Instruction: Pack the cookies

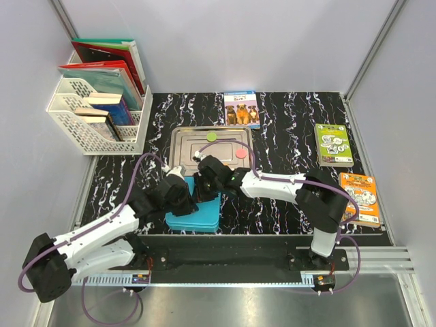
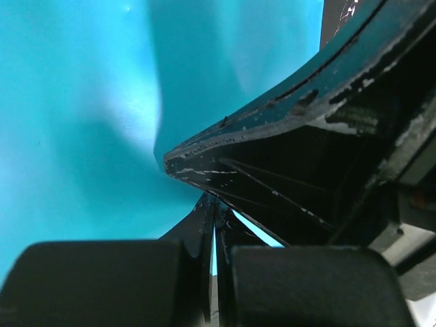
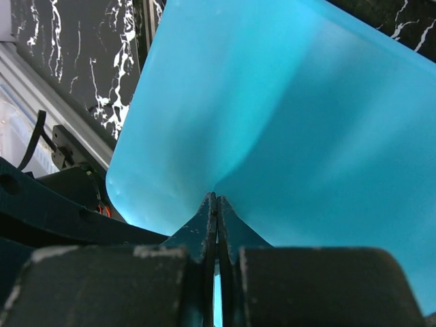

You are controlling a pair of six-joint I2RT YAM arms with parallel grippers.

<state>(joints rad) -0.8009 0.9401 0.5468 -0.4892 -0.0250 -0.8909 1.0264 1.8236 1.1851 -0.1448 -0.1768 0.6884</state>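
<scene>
A green cookie [image 1: 211,136] and a pink cookie [image 1: 241,153] lie on a silver tray [image 1: 182,144] at the table's middle back. Part of an orange cookie shows too. A turquoise box [image 1: 194,218] sits in front of the tray. It fills the left wrist view [image 2: 82,109] and the right wrist view [image 3: 286,116]. My left gripper [image 1: 185,193] is shut, tips [image 2: 214,204] against the turquoise surface. My right gripper [image 1: 204,185] is shut, tips [image 3: 216,199] touching the same surface. The two grippers are close together over the box's middle. The right gripper's dark finger [image 2: 306,157] looms in the left wrist view.
A white rack [image 1: 95,129] with books stands at the back left. A dog book [image 1: 241,109] lies behind the tray. A green book [image 1: 333,144] and an orange book [image 1: 359,197] lie at the right. Walls enclose the table.
</scene>
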